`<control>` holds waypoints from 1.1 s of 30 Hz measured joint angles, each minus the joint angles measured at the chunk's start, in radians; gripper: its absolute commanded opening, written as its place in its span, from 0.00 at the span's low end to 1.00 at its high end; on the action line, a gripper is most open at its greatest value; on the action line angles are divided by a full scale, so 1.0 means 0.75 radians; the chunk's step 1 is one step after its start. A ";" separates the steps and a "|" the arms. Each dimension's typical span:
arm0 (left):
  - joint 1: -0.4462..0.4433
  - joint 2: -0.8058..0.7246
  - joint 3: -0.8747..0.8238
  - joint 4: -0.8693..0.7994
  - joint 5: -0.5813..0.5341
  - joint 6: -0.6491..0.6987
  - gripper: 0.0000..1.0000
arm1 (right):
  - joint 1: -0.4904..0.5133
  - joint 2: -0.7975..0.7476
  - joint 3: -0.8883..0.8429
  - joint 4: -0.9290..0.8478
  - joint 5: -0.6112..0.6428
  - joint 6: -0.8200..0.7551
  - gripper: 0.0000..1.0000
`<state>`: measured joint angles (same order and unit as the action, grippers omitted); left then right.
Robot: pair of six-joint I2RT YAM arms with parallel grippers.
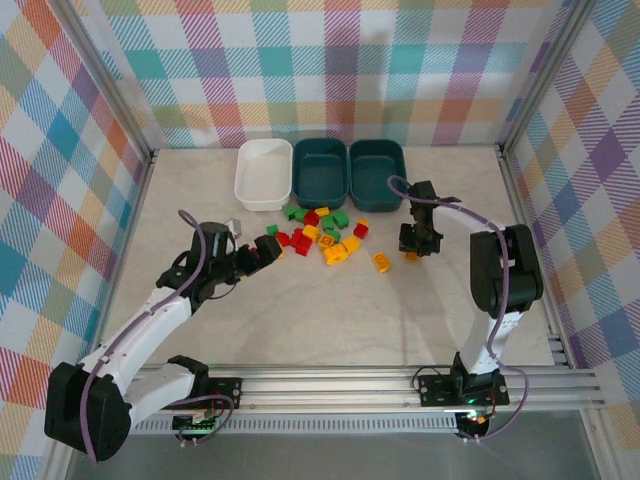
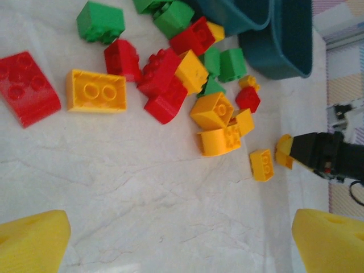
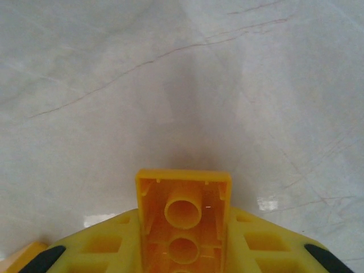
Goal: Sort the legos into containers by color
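Closest in the right wrist view, a yellow brick (image 3: 183,193) shows its hollow underside and round inner tubes. It is pinched between the ribbed yellow fingers (image 3: 96,244) of the right gripper (image 1: 418,245), over the glossy, marble-veined table (image 1: 300,320) to the right of the pile. The left gripper (image 1: 268,247) is spread wide at the pile's left edge, its wedge-shaped yellow fingertips (image 2: 31,242) holding nothing. The legos (image 1: 325,235) are studded red, green and yellow plastic blocks, heaped just near of the containers. These are a white tub (image 1: 263,173), a middle teal tub (image 1: 320,168) and a right teal tub (image 1: 376,166), smooth and round-cornered, side by side along the far side.
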<state>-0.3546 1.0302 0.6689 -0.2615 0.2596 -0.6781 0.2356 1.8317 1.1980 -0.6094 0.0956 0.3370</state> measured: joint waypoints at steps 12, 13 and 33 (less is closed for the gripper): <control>-0.091 0.093 -0.016 -0.021 -0.046 -0.020 1.00 | 0.022 0.318 0.969 -0.069 -0.067 -0.007 0.24; -0.096 0.097 -0.015 -0.030 -0.051 -0.020 1.00 | 0.022 0.380 1.047 -0.082 -0.073 -0.010 0.24; -0.308 0.197 0.084 -0.021 -0.200 -0.033 1.00 | 0.115 -0.099 0.675 -0.065 -0.037 -0.051 0.68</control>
<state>-0.5858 1.1778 0.7319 -0.2775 0.1097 -0.7029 0.3218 1.7573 1.7046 -0.6579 0.0677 0.2985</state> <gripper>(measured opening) 0.999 0.667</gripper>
